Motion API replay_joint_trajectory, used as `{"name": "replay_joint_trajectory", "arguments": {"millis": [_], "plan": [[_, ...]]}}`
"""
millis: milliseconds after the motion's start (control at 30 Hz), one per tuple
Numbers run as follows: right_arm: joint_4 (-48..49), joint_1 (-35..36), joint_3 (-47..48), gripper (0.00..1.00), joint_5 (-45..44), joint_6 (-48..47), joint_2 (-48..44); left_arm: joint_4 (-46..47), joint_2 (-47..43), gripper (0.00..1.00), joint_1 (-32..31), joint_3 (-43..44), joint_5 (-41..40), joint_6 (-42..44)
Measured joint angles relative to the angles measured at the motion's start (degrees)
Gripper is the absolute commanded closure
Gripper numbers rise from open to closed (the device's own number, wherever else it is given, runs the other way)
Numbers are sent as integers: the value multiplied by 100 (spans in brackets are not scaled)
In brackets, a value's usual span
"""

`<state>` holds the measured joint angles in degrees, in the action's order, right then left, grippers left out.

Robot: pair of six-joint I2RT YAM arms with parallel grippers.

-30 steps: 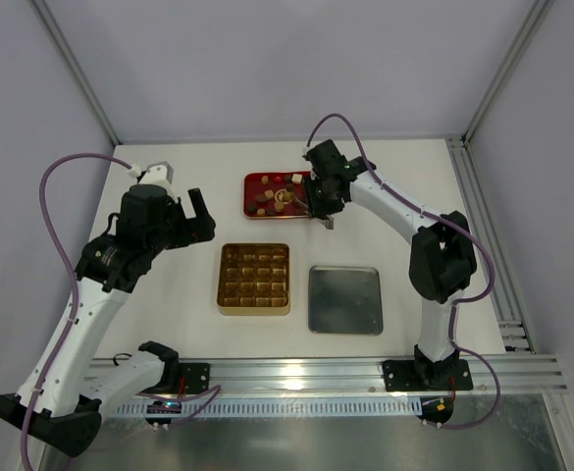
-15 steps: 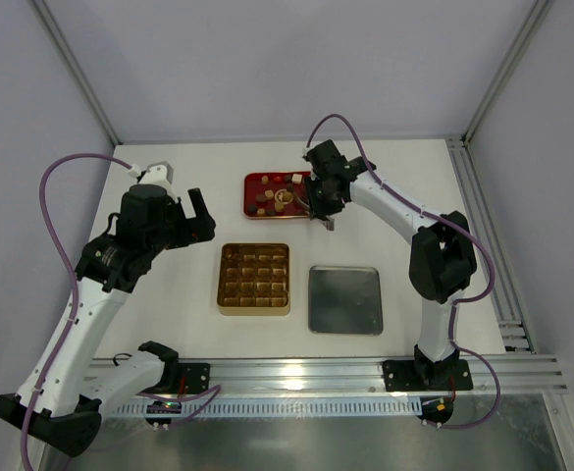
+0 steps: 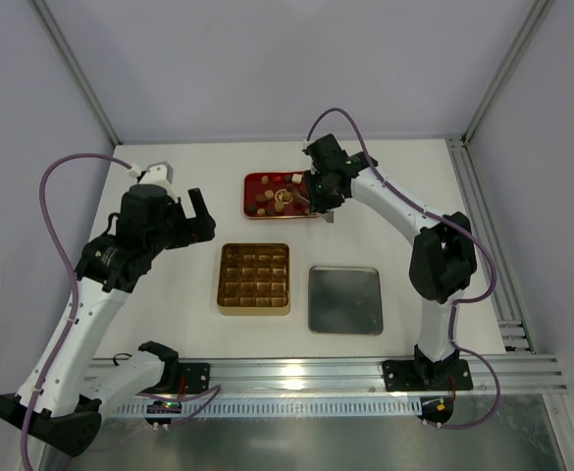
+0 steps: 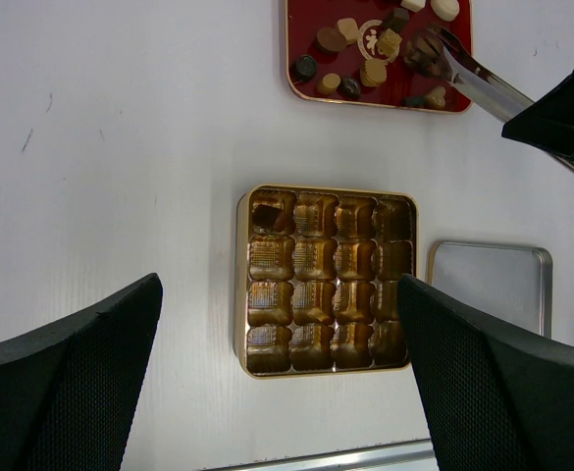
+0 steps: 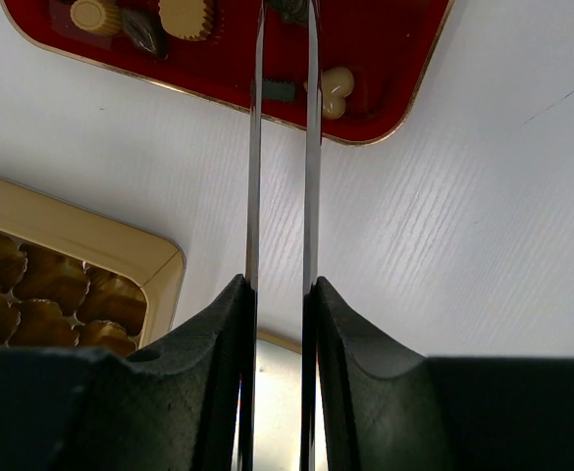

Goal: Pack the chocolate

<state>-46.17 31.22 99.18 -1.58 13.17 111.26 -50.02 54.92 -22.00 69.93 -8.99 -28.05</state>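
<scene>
Several small chocolates (image 3: 264, 201), dark, tan and cream, lie in the red tray (image 3: 248, 186); they also show in the left wrist view (image 4: 373, 72) and right wrist view (image 5: 186, 15). My right gripper (image 3: 319, 196) is shut on metal tongs (image 5: 311, 147). The tong tips reach over the tray's right part and pinch a dark brown piece (image 4: 422, 51). The gold box (image 3: 254, 278) lies nearer, with one dark piece in a far-left compartment (image 4: 267, 208). My left gripper (image 3: 196, 218) is open and empty, high above the table to the left of the box.
A silver metal lid (image 3: 345, 299) lies right of the gold box. The red tray (image 4: 301, 29) sits beyond the gold box (image 4: 326, 280), with bare white table between them. The enclosure walls stand close on the left, right and far sides.
My right wrist has shifted slightly toward the far side over the red tray's right end. The left arm has not moved.
</scene>
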Motion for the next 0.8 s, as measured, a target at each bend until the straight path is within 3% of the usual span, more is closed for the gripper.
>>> {"name": "replay_joint_trajectory", "arguments": {"millis": [800], "plan": [[-70,-59,28,67,201,28,-337,50,0,0,0,-35,7,-4]]}}
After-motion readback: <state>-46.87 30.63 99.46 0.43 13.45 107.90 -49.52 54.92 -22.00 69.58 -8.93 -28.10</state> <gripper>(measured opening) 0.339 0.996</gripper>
